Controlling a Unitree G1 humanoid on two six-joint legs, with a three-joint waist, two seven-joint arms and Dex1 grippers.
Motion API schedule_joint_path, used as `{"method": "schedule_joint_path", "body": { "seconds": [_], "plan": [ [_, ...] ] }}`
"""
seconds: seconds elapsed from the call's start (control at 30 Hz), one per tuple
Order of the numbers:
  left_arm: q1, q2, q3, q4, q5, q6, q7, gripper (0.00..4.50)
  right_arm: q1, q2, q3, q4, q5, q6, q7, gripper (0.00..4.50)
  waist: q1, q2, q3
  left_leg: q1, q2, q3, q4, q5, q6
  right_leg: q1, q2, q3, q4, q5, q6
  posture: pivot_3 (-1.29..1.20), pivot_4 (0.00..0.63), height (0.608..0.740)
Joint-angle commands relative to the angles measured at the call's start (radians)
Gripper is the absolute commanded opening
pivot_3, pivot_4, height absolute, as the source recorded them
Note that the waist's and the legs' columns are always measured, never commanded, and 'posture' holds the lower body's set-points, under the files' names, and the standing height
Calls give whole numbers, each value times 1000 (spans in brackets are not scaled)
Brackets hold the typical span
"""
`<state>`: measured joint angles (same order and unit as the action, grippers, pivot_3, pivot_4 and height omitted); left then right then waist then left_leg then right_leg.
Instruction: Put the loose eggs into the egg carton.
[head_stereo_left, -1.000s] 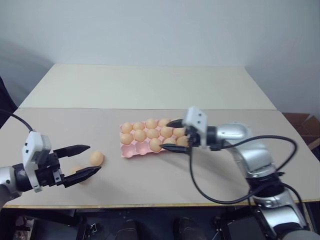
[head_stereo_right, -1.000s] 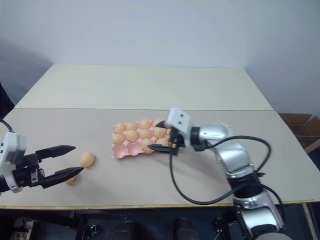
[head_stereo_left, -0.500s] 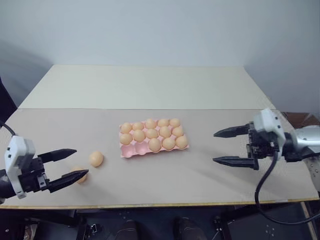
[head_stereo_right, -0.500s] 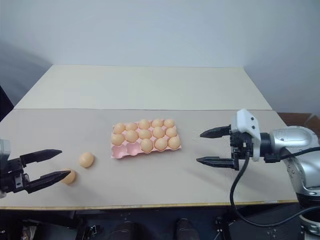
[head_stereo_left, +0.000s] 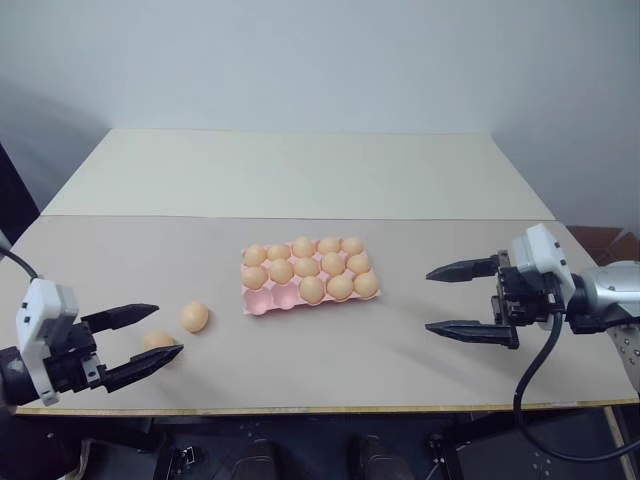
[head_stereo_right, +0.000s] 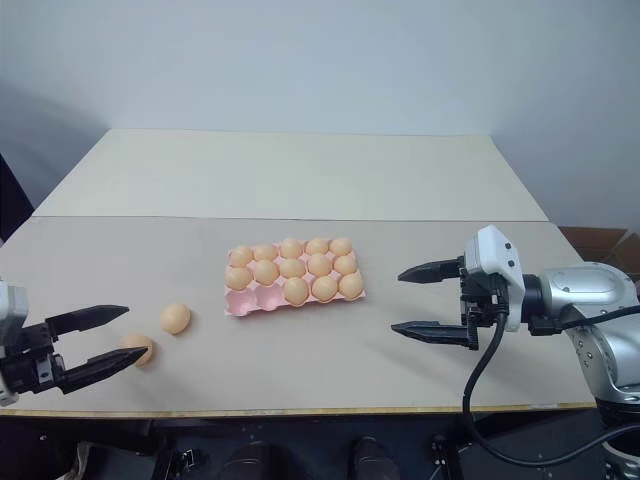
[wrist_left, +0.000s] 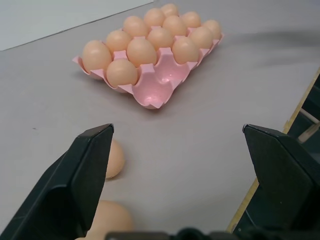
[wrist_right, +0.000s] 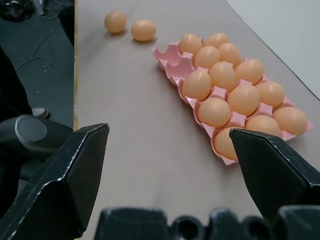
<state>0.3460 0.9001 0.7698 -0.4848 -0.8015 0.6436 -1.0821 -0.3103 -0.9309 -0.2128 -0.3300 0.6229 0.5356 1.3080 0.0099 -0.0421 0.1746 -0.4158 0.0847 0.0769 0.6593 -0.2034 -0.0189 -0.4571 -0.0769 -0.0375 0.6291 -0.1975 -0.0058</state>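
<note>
Your left gripper (head_stereo_left: 142, 335) sits low at the near left corner of the table (head_stereo_left: 300, 170), its two black fingers spread wide and holding nothing. The fingers point toward the middle of the table, roughly level and a little downward, with the white wrist block toward the left edge of the view. One loose egg (head_stereo_left: 157, 342) lies on the table between those spread fingers, close by the lower fingertip; from the head views you cannot tell whether the finger touches it. A second loose egg (head_stereo_left: 194, 317) rests just beyond, a little to the right of the fingertips and apart from them.

Moving right, the pink egg carton (head_stereo_left: 262, 301) lies flat near the middle of the table, slightly angled. Thirteen eggs fill most of its cups; the two cups at its near left end are bare pink.

Further right, your right gripper (head_stereo_left: 453, 299) hovers above the table, well apart from the carton. Its forearm comes in from the right edge and the fingers point left toward the carton, one above the other, spread wide and empty.
</note>
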Motion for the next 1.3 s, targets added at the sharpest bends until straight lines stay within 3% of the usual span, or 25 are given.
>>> {"method": "schedule_joint_path", "body": {
  "seconds": [0.03, 0.4, 0.53, 0.7, 0.97, 1.07, 1.3],
  "plan": [
    [17, 0, 38, -37, 6, 5, 30, 4500, -31, -7, -10, 0, 21, -26, 5, 4471, 0, 0, 0, 0, 0, 0, 0, 0, 0, 0, 0, 0, 0, 0, 0, 0, 150, 740],
    [138, -70, 51, -86, 97, -18, 115, 4500, -82, -5, 38, 22, 13, -43, 19, 4471, 3, 0, 0, 0, 0, 0, 0, 0, 0, 0, 0, 0, 0, 0, 0, 0, 150, 740],
    [92, -83, -4, -90, 113, 65, 248, 4500, -65, 3, 36, 2, 17, -45, 9, 4471, 7, 0, 0, 0, 0, 0, 0, -4, -6, 1, 0, 0, 0, 0, 0, 0, 150, 740],
    [8, -84, -134, -63, 136, 186, 395, 4500, -48, 6, 31, -23, 24, -44, -3, 4471, 3, 0, 0, 0, -1, 0, 0, -1, -1, 1, 0, 0, 0, 0, 0, 0, 150, 740],
    [-82, -64, -269, 11, 178, 247, 444, 4500, -31, -1, 9, -47, 38, -36, -22, 4471, 2, 0, 0, 0, 0, 0, 0, 0, 1, 1, 1, 1, 1, 0, 0, 0, 150, 740],
    [-87, -47, -282, 12, 193, 273, 456, 3904, -17, -7, -3, -57, 44, -33, -31, 4500, 2, 0, 0, 0, 0, 0, 0, 0, 1, 1, 0, 1, 1, 0, 0, 0, 150, 740],
    [-72, -38, -262, 4, 209, 263, 436, 1673, 3, -10, -10, -67, 48, -40, -49, 4500, 2, 0, 0, 0, 0, 0, 0, 0, 1, 1, 0, 1, 1, 0, 0, 0, 150, 740]
  ]
}}
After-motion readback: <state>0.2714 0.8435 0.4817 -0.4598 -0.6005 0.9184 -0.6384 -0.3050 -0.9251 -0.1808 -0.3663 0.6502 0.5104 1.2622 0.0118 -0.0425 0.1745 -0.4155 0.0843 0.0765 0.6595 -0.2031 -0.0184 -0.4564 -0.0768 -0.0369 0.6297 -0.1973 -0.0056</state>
